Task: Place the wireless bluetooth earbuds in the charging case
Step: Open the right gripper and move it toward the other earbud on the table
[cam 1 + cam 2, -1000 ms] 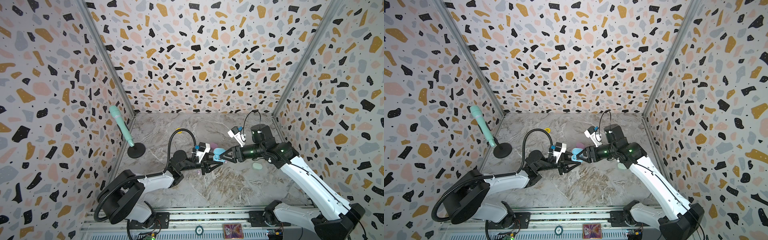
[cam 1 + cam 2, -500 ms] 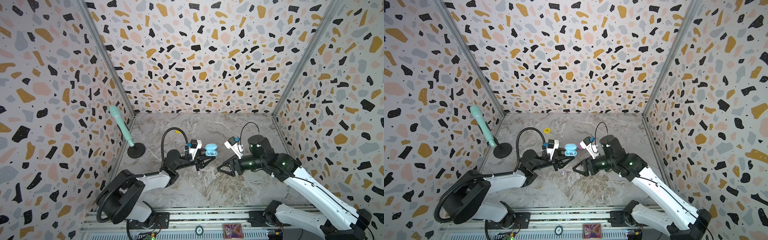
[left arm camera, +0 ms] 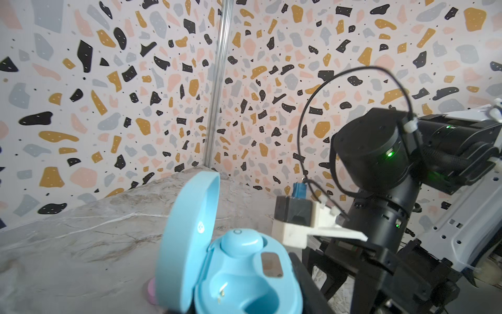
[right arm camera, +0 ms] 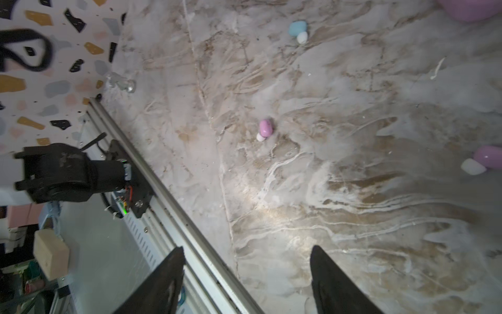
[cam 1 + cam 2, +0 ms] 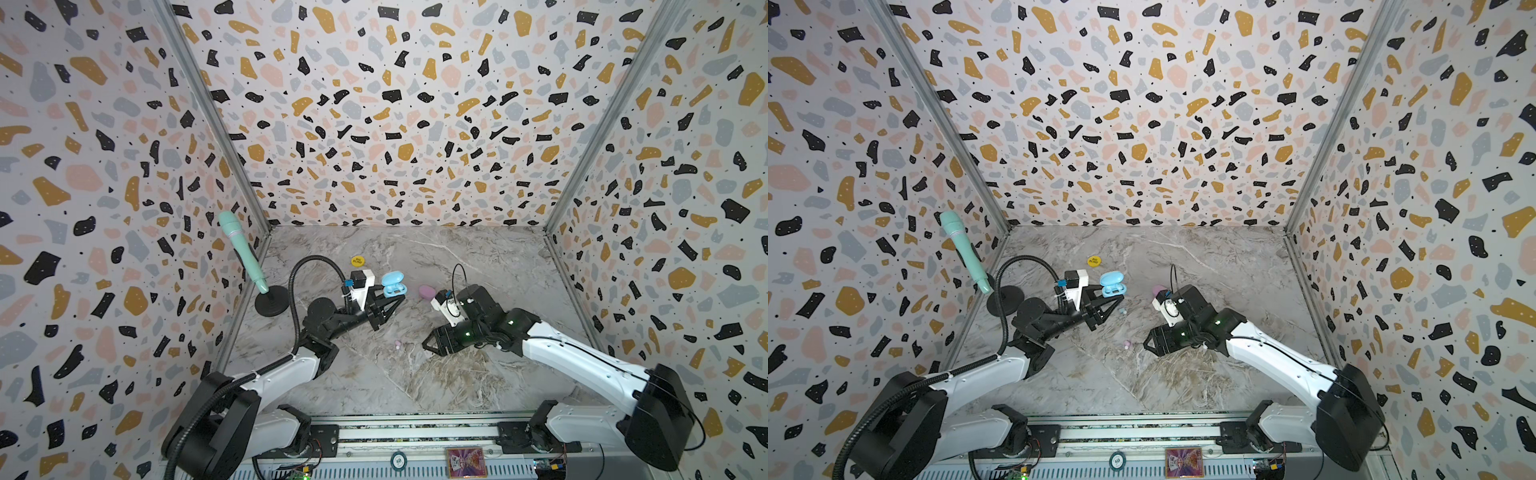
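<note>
— What have the left jaws got?
— They're clamped on the blue charging case [image 3: 236,271], lid up. One blue earbud [image 3: 240,242] sits in a socket; the other socket is empty.
— And the right jaws?
— Spread wide and empty, well above the counter [image 4: 353,217]. A pink earbud [image 4: 264,129] lies ahead of them, a loose blue earbud [image 4: 297,28] farther ahead.
</note>
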Robot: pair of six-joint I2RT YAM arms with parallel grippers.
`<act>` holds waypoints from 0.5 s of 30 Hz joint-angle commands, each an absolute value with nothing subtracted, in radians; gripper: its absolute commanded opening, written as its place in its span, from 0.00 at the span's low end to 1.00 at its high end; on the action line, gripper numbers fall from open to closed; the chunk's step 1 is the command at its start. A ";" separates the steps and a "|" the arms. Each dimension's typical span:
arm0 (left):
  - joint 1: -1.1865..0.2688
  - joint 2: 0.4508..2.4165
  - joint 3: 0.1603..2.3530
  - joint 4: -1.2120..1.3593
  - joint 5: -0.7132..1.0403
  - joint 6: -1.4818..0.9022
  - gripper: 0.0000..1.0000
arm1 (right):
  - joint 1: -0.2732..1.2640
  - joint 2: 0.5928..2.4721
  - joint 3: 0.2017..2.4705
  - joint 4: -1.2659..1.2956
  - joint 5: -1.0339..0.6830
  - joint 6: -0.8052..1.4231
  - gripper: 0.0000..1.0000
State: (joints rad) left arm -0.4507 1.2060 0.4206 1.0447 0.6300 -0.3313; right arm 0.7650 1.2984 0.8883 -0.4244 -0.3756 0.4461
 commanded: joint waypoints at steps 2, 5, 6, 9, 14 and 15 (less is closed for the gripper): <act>-0.420 1.133 0.384 1.021 0.570 -0.310 0.11 | 0.764 1.407 0.966 -0.352 -0.261 0.465 0.71; -0.405 1.095 0.377 0.984 0.541 -0.307 0.11 | 0.764 1.508 1.013 -0.325 -0.235 0.468 0.69; -0.401 1.084 0.376 0.970 0.528 -0.303 0.11 | 0.764 1.547 1.032 -0.321 -0.225 0.470 0.68; -0.390 1.061 0.368 0.945 0.506 -0.299 0.11 | 0.764 1.657 1.097 -0.301 -0.198 0.461 0.66; -0.378 1.048 0.350 0.938 0.496 -0.311 0.11 | 0.762 1.814 1.246 -0.306 -0.154 0.445 0.67; -0.377 1.044 0.343 0.942 0.498 -0.318 0.11 | 0.762 1.847 1.284 -0.318 -0.142 0.448 0.67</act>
State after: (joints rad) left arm -0.3859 1.0603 0.3607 0.9188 0.5098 -0.3180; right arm 0.7643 1.8141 1.1988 -0.3153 -0.1940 0.4603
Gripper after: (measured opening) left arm 0.430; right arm 0.665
